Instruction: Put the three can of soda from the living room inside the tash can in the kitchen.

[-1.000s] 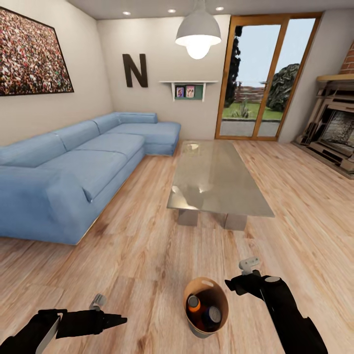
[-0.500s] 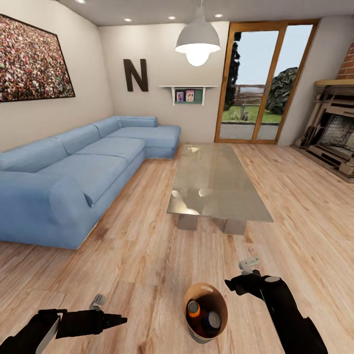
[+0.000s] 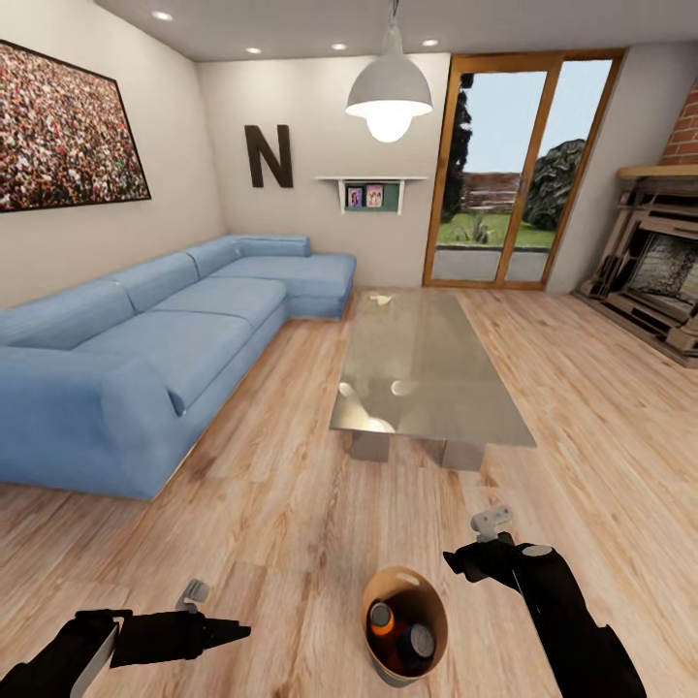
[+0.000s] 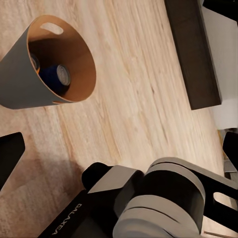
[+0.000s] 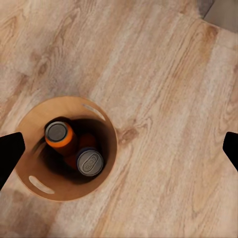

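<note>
The trash can [image 3: 433, 620] stands on the wood floor low in the head view, pale grey outside [image 4: 22, 79] and copper-brown inside [image 5: 106, 131]. An orange soda can [image 5: 59, 136] and the dark blue soda can [image 5: 89, 162] stand upright in it. A further orange body [image 5: 88, 142] shows between them, mostly hidden. The blue can [image 4: 57, 78] also shows in the left wrist view. My right gripper [image 3: 463, 562] hangs open just right of the bin, above it, with its black fingertips [image 5: 10, 153] far apart. My left gripper [image 3: 228, 632] is open and empty, well to the bin's left.
A long blue corner sofa [image 3: 145, 359] fills the left side. A low glass table [image 3: 427, 368] stands ahead in the middle. Wood-framed glass doors [image 3: 514, 165] are at the back, and a brick fireplace [image 3: 659, 271] on the right. Bare plank floor [image 3: 291, 504] surrounds the bin.
The whole head view has shifted a little, so the camera has moved; sofa and table look slightly farther off. Both arms and the bin keep nearly the same places.
</note>
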Available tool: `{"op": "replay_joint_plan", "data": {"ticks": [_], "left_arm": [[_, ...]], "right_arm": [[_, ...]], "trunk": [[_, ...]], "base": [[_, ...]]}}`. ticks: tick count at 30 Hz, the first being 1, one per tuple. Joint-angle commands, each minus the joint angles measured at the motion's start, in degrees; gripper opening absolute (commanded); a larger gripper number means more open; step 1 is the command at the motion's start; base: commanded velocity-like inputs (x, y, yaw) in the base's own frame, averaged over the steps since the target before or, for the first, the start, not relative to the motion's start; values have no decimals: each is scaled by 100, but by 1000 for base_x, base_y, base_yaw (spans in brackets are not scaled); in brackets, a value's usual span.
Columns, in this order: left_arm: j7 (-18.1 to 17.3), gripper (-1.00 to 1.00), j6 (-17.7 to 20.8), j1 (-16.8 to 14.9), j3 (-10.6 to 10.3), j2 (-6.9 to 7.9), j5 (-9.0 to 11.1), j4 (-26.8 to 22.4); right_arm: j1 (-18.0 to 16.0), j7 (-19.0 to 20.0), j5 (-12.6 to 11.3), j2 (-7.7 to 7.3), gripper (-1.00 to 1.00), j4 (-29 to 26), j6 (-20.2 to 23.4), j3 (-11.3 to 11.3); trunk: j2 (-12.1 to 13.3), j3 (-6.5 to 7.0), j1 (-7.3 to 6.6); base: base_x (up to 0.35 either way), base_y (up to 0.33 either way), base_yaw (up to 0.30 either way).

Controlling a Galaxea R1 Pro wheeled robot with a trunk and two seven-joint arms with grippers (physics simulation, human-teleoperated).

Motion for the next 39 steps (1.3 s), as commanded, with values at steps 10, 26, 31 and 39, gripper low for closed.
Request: {"op": "replay_joint_plan", "data": {"ticks": [10, 26, 31, 39], "left_arm": [[0, 100, -5, 0, 0, 0, -1, 0], [7, 100, -12, 0, -8, -2, -8, 7], [9, 100, -13, 0, -9, -4, -9, 16], [22, 100, -14, 0, -9, -8, -9, 33]], "right_arm": [[0, 0, 0, 1, 100, 0, 0, -2], [0, 0, 0, 1, 100, 0, 0, -3], [0, -5, 0, -1, 100, 0, 0, -4], [0, -14, 0, 1, 100, 0, -1, -4]], "trunk": [[403, 180, -220], [1044, 468, -572], [1245, 557, -682], [1566, 701, -857]], "base": [[0, 0, 0], [0, 0, 0], [0, 0, 0], [0, 0, 0]]}}
